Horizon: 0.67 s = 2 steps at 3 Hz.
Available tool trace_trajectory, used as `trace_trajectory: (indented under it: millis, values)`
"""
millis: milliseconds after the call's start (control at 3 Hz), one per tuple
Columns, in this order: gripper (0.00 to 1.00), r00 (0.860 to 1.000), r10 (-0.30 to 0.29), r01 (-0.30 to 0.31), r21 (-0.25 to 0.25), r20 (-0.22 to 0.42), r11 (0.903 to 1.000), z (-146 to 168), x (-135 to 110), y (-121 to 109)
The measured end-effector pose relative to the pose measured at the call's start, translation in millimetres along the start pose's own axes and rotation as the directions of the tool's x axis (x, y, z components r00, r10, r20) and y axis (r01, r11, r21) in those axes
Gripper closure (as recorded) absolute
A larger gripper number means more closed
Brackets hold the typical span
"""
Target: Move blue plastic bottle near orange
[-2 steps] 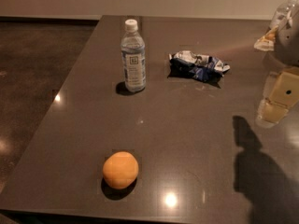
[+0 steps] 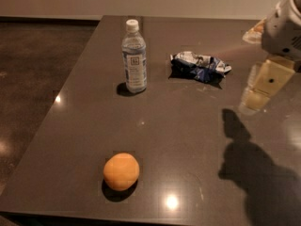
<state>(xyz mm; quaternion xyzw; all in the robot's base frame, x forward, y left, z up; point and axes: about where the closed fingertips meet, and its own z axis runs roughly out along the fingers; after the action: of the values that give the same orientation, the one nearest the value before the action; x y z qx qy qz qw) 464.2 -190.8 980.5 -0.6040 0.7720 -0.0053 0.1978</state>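
Two things stand well apart on the counter (image 2: 188, 140): upright blue plastic bottle (image 2: 134, 60), orange (image 2: 121, 171); gripper (image 2: 256, 98) at right, grip state unclear.

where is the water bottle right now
In the camera view the bottle stands upright at the table's far left, left of the snack bag and well behind the orange; the gripper hovers at the right edge.
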Motion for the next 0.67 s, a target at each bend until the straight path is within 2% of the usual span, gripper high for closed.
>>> trace_trajectory:
  millis: [667]
  values:
    - [0.0,0.991,-0.006,0.008,-0.013,0.134,0.9999,32,-61,-31]
